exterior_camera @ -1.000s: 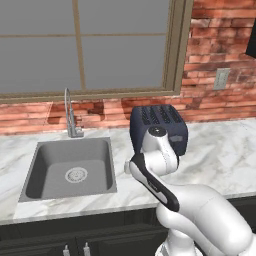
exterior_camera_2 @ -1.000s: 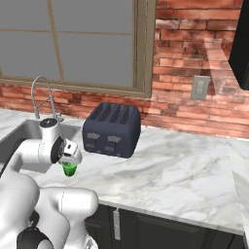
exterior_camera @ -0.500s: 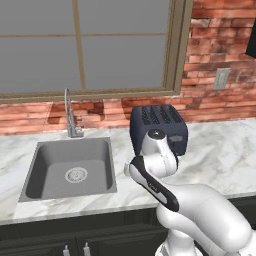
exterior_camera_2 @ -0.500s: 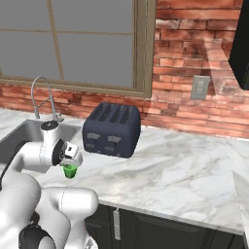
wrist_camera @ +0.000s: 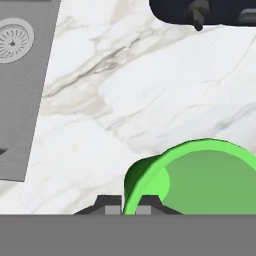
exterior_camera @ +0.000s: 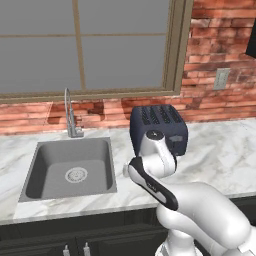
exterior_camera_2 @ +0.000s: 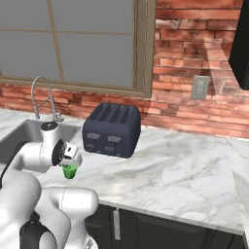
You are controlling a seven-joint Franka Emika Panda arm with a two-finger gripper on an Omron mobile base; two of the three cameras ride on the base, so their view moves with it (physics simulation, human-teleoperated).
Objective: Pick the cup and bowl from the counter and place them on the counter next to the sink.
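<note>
My gripper [exterior_camera_2: 72, 158] is shut on the rim of the green cup [exterior_camera_2: 70, 171], which hangs under the hand over the counter [exterior_camera_2: 185, 165] between the sink [exterior_camera_2: 19, 136] and the toaster [exterior_camera_2: 112, 129]. In the hand view the cup [wrist_camera: 200, 180] is at the bottom right, and my gripper [wrist_camera: 129, 205] pinches its left rim. Below it lies white marble counter [wrist_camera: 150, 100], with the grey sink [wrist_camera: 20, 75] and its drain at the left. Whether the cup touches the marble I cannot tell. The bowl is out of view. In the left base view my arm hides the hand.
The dark blue toaster [exterior_camera: 159, 127] stands just behind the arm, its front and lever [wrist_camera: 200, 12] at the top of the hand view. A chrome faucet [exterior_camera: 70, 112] rises behind the sink [exterior_camera: 70, 172]. Open marble [exterior_camera: 220, 155] stretches to the right.
The hand with the cup has sunk very slightly. Nothing else has moved.
</note>
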